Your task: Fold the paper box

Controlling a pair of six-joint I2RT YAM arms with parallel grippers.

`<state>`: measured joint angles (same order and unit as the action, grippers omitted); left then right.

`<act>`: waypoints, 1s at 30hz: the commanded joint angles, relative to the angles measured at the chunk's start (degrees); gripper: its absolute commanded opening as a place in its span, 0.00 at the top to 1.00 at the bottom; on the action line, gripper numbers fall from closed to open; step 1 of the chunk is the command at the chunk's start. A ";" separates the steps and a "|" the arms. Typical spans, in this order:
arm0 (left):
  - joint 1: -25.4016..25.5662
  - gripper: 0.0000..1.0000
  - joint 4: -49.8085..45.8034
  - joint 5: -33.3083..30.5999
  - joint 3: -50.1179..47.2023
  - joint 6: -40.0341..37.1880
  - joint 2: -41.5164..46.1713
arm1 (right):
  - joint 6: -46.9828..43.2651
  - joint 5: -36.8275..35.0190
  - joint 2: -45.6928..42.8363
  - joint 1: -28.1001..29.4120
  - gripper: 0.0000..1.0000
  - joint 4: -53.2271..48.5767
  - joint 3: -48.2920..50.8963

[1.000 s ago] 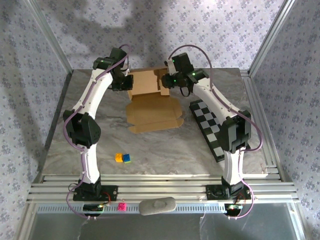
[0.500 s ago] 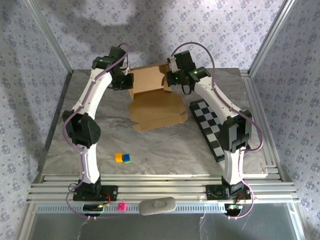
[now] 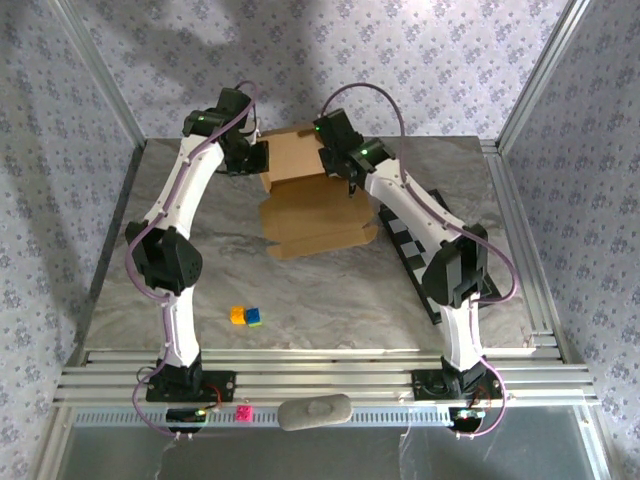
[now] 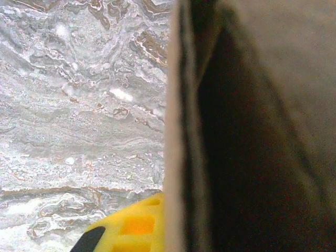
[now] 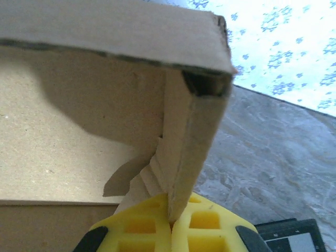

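The paper box (image 3: pixel 305 200) at the counter's (image 3: pixel 330 300) far centre, left claw (image 3: pixel 257 161) and right claw (image 5: pixel 171 220) each pinched shut on an opposite raised side wall: uneven pulling could tear the cardboard or free a wall.

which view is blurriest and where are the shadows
left wrist: the paper box is too close, a dark soft blur, while the table is sharp; right wrist: box edges crisp, its top flap shading the wall beneath; top external: evenly lit, soft shadows on the back wallpaper.
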<state>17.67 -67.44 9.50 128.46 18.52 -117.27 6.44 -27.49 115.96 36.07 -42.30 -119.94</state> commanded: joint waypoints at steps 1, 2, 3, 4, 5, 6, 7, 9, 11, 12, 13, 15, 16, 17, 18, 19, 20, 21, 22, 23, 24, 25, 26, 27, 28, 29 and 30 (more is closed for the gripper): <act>0.43 1.00 2.99 5.76 3.68 1.79 0.29 | -0.72 -1.06 1.18 -0.32 1.00 -5.19 0.26; 0.43 1.00 2.93 5.75 3.81 1.87 0.36 | -0.55 2.58 0.74 -0.92 1.00 -4.51 0.60; 0.43 1.00 2.91 5.88 3.84 1.87 0.34 | -0.31 5.59 0.38 -1.32 1.00 -3.96 0.82; 0.39 1.00 2.92 5.97 3.90 1.87 0.30 | -0.18 9.93 -0.05 -2.06 1.00 -3.21 1.04; 0.37 1.00 2.93 6.12 3.86 1.87 0.29 | 0.14 14.37 -0.49 -2.80 0.99 -2.26 1.48; 0.43 1.00 2.93 6.13 3.82 1.94 0.30 | 0.92 17.90 -0.75 -3.45 0.96 -1.59 1.88; 0.37 1.00 2.86 6.23 3.80 1.95 0.29 | 1.53 22.53 -1.19 -4.38 0.93 -0.20 2.51; 0.37 1.00 2.84 6.32 3.73 1.95 0.39 | 2.75 27.70 -1.53 -5.56 0.88 1.31 3.36; 0.28 1.00 2.83 6.40 3.72 2.02 0.47 | 2.95 30.94 -1.62 -5.97 0.84 1.95 3.64; 0.21 1.00 2.91 6.41 3.72 2.04 0.47 | 2.97 31.90 -1.61 -6.04 0.83 2.12 3.74; 0.10 1.00 2.86 6.56 3.72 2.13 0.61 | 3.12 32.78 -1.65 -6.19 0.82 2.36 4.13; -0.01 1.00 3.01 6.80 3.68 2.31 0.56 | 3.40 34.08 -2.03 -6.79 0.79 3.06 5.22; -0.11 1.00 3.07 6.89 3.72 2.39 0.62 | 3.49 34.63 -2.28 -7.11 0.78 3.52 5.91; -0.14 1.00 3.14 7.02 3.72 2.48 0.56 | 3.52 35.02 -2.60 -7.39 0.77 3.98 6.62; -0.21 1.00 3.10 7.08 3.67 2.56 0.62 | 3.50 35.14 -2.95 -7.60 0.76 4.31 7.38; -0.18 1.00 3.10 7.14 3.72 2.57 0.65 | 3.58 35.35 -3.23 -7.89 0.75 4.76 8.05; -0.18 1.00 3.11 7.12 3.72 2.57 0.64 | 3.50 35.68 -3.40 -8.15 0.74 5.09 8.64; -0.18 1.00 3.10 7.28 3.72 2.57 0.65 | 3.49 35.74 -3.59 -8.21 0.74 5.21 9.04; -0.18 1.00 3.18 7.29 3.72 2.57 0.71 | 3.34 35.73 -3.59 -8.44 0.73 5.29 9.36; -0.19 1.00 3.24 7.33 3.72 2.66 0.73 | 3.24 35.71 -3.53 -8.39 0.72 5.30 9.62; -0.19 1.00 3.31 7.42 3.72 2.66 0.73 | 3.23 35.73 -3.53 -8.49 0.71 5.41 9.92; -0.23 1.00 3.41 7.51 3.71 2.70 0.73 | 3.23 35.99 -3.59 -8.52 0.70 5.61 10.25; -0.27 1.00 3.38 7.62 3.81 2.83 0.73 | 3.15 36.35 -3.71 -8.51 0.70 5.95 10.64; -0.27 1.00 3.37 7.64 3.81 2.83 0.89 | 3.19 36.49 -3.83 -8.53 0.68 6.21 10.97; -0.29 1.00 3.37 7.66 3.81 2.83 0.90 | 3.10 36.98 -3.98 -8.62 0.67 6.63 11.38; -0.27 1.00 3.34 7.73 3.81 2.83 0.92 | 3.13 37.15 -4.14 -8.65 0.66 7.01 11.63; -0.27 1.00 3.28 7.73 3.72 2.84 0.98 | 3.21 37.24 -4.05 -8.69 0.66 7.08 11.60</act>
<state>17.15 -68.97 11.05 128.66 19.18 -117.56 9.54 5.65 113.01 27.00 -34.02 -110.30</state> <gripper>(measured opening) 0.071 0.312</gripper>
